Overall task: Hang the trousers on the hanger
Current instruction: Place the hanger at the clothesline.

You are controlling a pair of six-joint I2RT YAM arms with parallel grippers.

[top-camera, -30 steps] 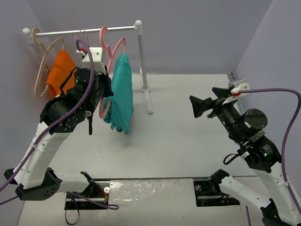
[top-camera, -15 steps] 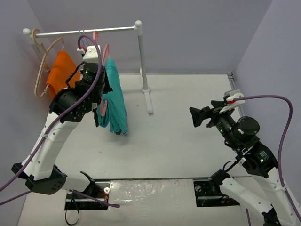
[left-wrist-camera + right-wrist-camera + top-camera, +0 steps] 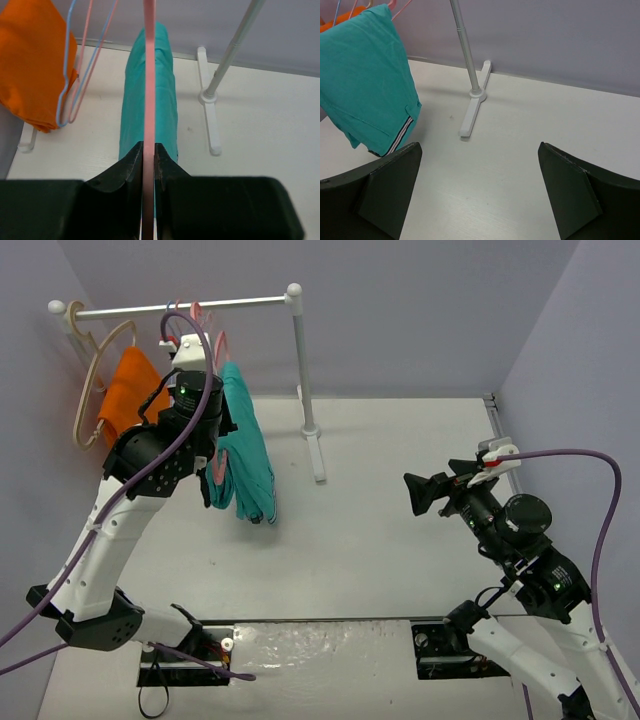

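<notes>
Left gripper (image 3: 148, 151) was clenched on the salmon hanger (image 3: 149, 70), the thin rod pinched between both jaws. The left wrist view showed this plainly; the top view hid the fingers behind the wrist. Trousers (image 3: 243, 455) hung draped over the hanger, above the table (image 3: 420, 440), just left of the rack pole (image 3: 303, 360) and under the rail (image 3: 130, 309). Couldn't tell if the hook sat on the rail.

Only the right wrist view showed the striped band (image 3: 405, 131) at the trousers' lower edge. The left wrist view best showed the pale thin hangers (image 3: 66, 65) between the trousers and the orange cloth (image 3: 30, 60). Only the top view showed the beige hanger (image 3: 92, 365) at the rail's left end.

Right gripper (image 3: 478, 150) was released, with jaws wide and nothing between them. It was well apart from the rack, on the table's right side.
</notes>
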